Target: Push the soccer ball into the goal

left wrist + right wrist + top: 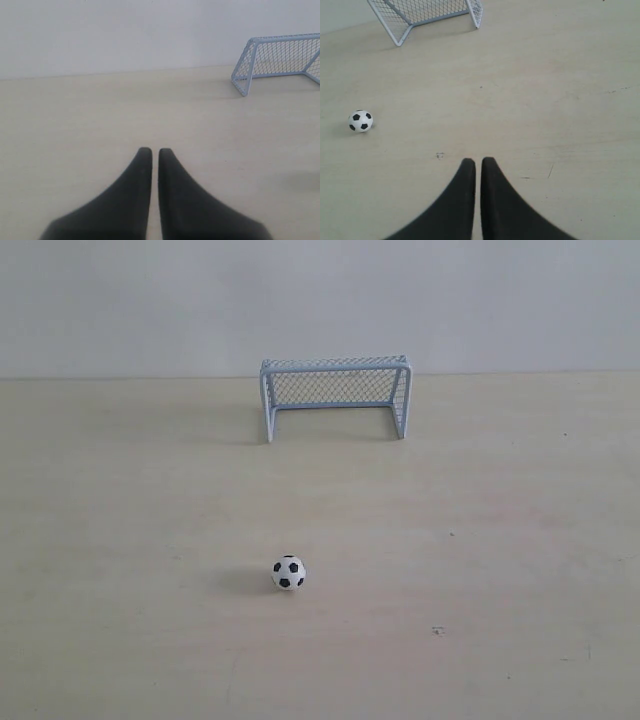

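Picking up the soccer ball (289,573) out on the bare tabletop (520,540), well apart from the goal (335,368) at the far side, mouth facing this way. Lining it up in the exterior view: sits in front of the left half of the mouth, inside the left post. Probably needs only a near-straight roll away from the camera, nudged a touch right for the middle.

Checking the right tool (478,161): pinched almost closed, only a thin slit between the tips, gripping nothing. Catching the soccer ball in the right wrist view too, ahead of the tips and off to one side, clearly apart, with the goal further on beyond it.

Over to the left tool (151,151): same story, tips nearly together, nothing held. Seeing one end of the goal from there, but no soccer ball anywhere in that view.

Giving the edge to the right side, then, as a judgement. Needs getting in behind the soccer ball, on the side away from the goal, before any shove. Risking a sideways skid off the line with a glancing touch.
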You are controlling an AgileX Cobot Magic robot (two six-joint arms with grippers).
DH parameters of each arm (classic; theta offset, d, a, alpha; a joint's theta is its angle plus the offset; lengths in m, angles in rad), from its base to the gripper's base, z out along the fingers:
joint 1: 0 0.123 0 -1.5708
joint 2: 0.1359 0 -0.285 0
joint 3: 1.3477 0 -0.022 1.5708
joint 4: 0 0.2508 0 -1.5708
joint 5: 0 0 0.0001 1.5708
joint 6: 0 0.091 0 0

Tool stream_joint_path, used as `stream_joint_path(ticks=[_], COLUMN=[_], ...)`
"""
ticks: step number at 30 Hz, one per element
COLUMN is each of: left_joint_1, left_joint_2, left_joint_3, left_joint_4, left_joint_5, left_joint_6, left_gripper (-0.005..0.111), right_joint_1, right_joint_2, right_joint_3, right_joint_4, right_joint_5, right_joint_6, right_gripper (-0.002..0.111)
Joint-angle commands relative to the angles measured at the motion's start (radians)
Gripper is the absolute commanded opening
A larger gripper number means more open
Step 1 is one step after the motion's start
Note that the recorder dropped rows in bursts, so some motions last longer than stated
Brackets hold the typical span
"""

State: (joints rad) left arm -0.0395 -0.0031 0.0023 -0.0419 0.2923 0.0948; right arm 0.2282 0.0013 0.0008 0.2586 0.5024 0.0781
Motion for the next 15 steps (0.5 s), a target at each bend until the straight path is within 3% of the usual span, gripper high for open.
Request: stream_joint_path(ticks=[1,15], left_joint_1=[-0.004,-0.004], left_joint_2=[0.003,0.003], left_joint_3=[-0.002,-0.002], left_joint_4=[0.002,0.002], left_joint_5=[0.001,0.001], left_joint_6=[0.003,0.003], left_gripper=[0.005,0.005], right_joint_1=[0.001,0.001], right_joint_2=[-0.001,-0.001], right_joint_3=[-0.003,-0.003], right_joint_4=[-0.003,-0.003], right_joint_5=[-0.009,-0.01], right_joint_6=[-0.01,-0.01], right_gripper=[0.0,0.0])
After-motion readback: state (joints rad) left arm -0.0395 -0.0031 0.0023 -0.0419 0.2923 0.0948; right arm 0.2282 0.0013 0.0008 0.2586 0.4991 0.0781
